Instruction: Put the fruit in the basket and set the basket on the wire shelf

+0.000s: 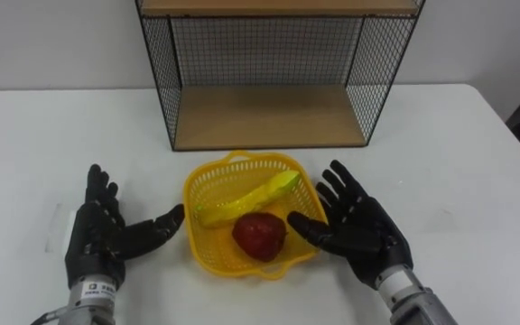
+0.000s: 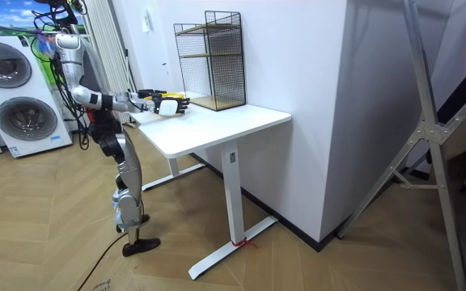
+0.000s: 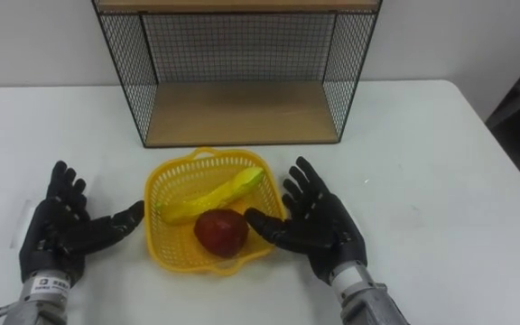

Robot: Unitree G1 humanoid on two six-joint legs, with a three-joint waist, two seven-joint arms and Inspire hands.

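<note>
Robot: it stands at the room view's left end of the counter, with both arms held out over the top.
Counter [image 1: 477, 181]: white and wide. Its top shows on both sides of the robot hands. Its right edge runs along the far right of the eye views.
Wire shelf [image 1: 269, 117]: it stands upright at the back of the counter, close to the wall. It has black mesh at the sides and back. The front is open. The wooden bottom board is wider than the basket.
Basket [image 1: 204, 181]: yellow, and it sits on the counter just in front of the shelf's front edge. A thin strip of white counter lies between them. Both fruits are inside it.
Left robot hand [image 1: 102, 230]: it rests on the counter to the left of the basket with fingers spread wide. The thumb points at the basket's left rim and is just beside it. Whether it touches cannot be told.
Right robot hand [image 1: 359, 226]: it lies along the basket's right side with fingers spread. The thumb reaches over the rim toward the red fruit. It holds nothing.
Banana [image 1: 246, 199]: it lies slanted across the back half of the basket, with its tip near the right rim.
Red fruit [image 1: 260, 235]: round, and it sits at the front of the basket, just below the banana.
</note>
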